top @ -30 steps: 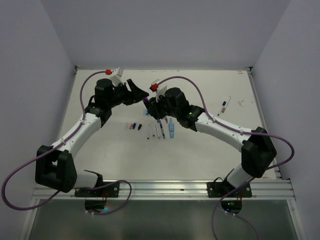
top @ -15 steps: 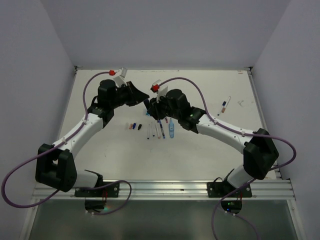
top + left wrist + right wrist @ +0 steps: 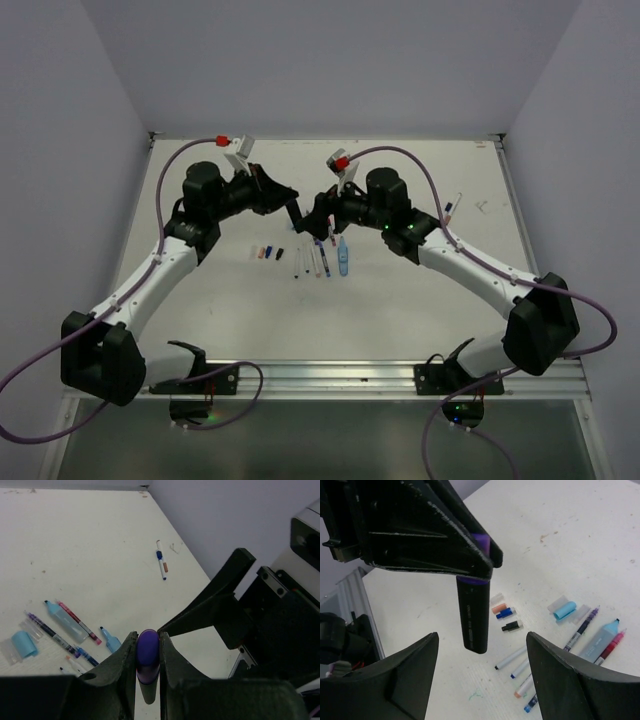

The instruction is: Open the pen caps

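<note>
My left gripper (image 3: 289, 203) is shut on the purple cap (image 3: 148, 650) of a thick black marker. The black marker body (image 3: 474, 615) hangs down from the cap (image 3: 481, 542), above the table. It shows as a dark stub in the top view (image 3: 296, 216). My right gripper (image 3: 482, 636) is open and empty, with one finger on each side of the marker's lower end and not touching it; in the top view it (image 3: 318, 214) is just right of the marker. Small loose caps (image 3: 504, 613), orange, blue, black and clear, lie on the table (image 3: 200, 300).
A row of thin pens (image 3: 320, 258) and a light-blue marker (image 3: 602, 640) lie beside a light-blue cap (image 3: 565, 610). Two more pens lie side by side at the far right. Walls stand close behind and on both sides of the table.
My right gripper has risen a little and opened around the marker's lower end. My left gripper has closed on the marker's purple cap and has shifted slightly.
</note>
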